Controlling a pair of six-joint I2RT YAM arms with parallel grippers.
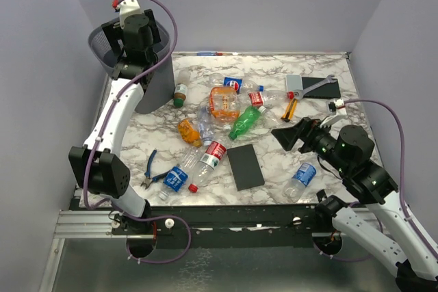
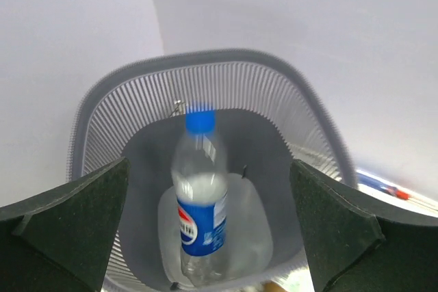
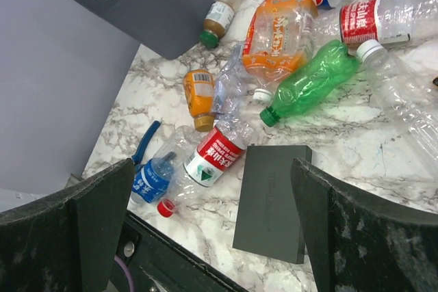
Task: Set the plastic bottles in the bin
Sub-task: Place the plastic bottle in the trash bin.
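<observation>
My left gripper (image 2: 209,169) is open above the grey mesh bin (image 2: 226,56), which stands at the back left of the table (image 1: 154,90). A clear bottle with a blue cap and blue label (image 2: 200,217) is inside the bin, blurred, touching neither finger. My right gripper (image 3: 212,169) is open and empty above the table, pointing towards a clear red-label bottle (image 3: 213,156) and a blue-label bottle (image 3: 154,176). A green bottle (image 3: 311,83), orange bottle (image 3: 277,35), small orange bottle (image 3: 198,94) and amber bottle (image 3: 222,8) lie in a cluster mid-table. Another clear bottle (image 1: 300,179) lies near the front right.
A flat black slab (image 3: 270,200) lies beside the red-label bottle, to the left of my right gripper (image 1: 282,136). A second slab (image 1: 321,90) with a wrench (image 1: 320,81) and an orange utility knife (image 1: 291,107) lie at the back right. Blue pliers (image 1: 150,169) lie near the front left edge.
</observation>
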